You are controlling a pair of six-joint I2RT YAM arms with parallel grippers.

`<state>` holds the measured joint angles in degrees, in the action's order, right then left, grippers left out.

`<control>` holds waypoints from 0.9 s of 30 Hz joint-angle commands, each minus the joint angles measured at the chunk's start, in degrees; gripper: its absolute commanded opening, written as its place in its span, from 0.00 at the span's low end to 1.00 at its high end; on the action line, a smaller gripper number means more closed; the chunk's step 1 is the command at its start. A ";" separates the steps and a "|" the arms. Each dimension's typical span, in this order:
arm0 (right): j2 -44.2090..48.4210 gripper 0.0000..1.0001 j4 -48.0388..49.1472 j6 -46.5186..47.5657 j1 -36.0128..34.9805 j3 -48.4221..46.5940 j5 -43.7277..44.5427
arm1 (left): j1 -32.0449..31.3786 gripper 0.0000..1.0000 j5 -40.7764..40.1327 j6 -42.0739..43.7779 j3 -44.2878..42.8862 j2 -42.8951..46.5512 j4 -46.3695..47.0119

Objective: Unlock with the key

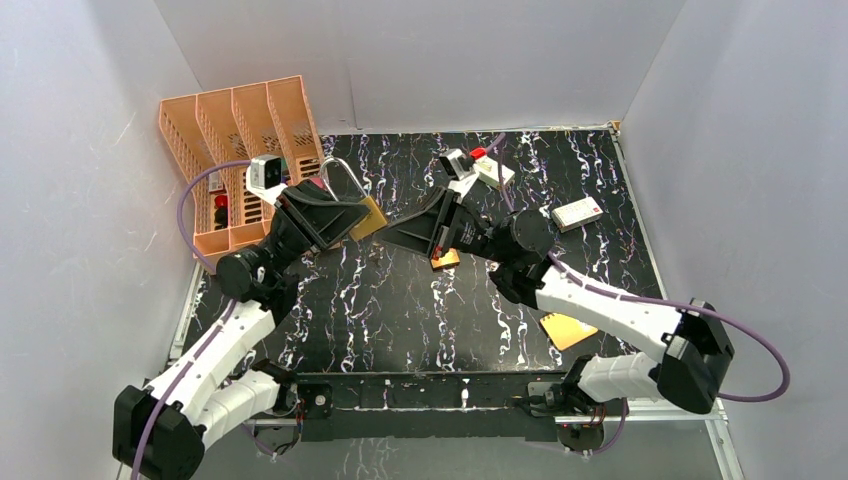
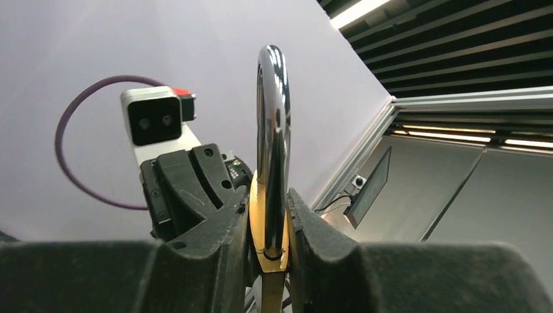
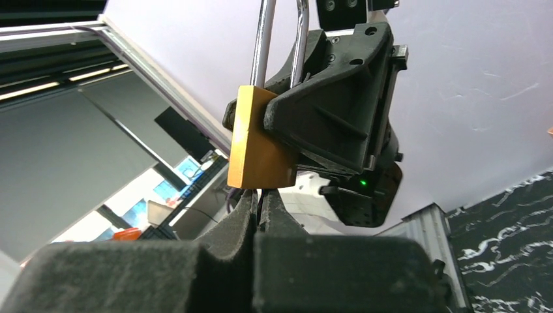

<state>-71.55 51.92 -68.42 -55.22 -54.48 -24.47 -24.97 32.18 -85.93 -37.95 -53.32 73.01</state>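
I see the black worktop with white veins like marble. At its far left edge stands an orange plastic rack with several slotted bays. In one bay sits a small red thing and beside it something white, both too small for me to name.

My left claw is clenched on the brass body of a padlock, with one rough black pad on each flat face. The polished steel shackle rises above it as a narrow arch.

My right claw comes from the opposite side. Its fingers are pressed together and the tips touch the underside of this padlock. I cannot tell whether they pinch something. I cannot make out the key in any view, because this contact place is too tight and dark.

A second brass padlock lies on the worktop under the right claw. A flat yellow pad lies beside the right arm, and a small white box lies farther back.
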 commanded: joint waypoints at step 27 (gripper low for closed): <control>5.10 0.37 -22.24 13.81 -3.71 -14.37 -7.02 | -0.01 0.00 -5.38 4.02 -0.88 2.84 3.62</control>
<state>-68.95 36.73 -60.69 -57.52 -64.12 -29.61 -25.61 30.00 -85.97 -37.26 -51.53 81.14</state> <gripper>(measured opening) 0.339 0.213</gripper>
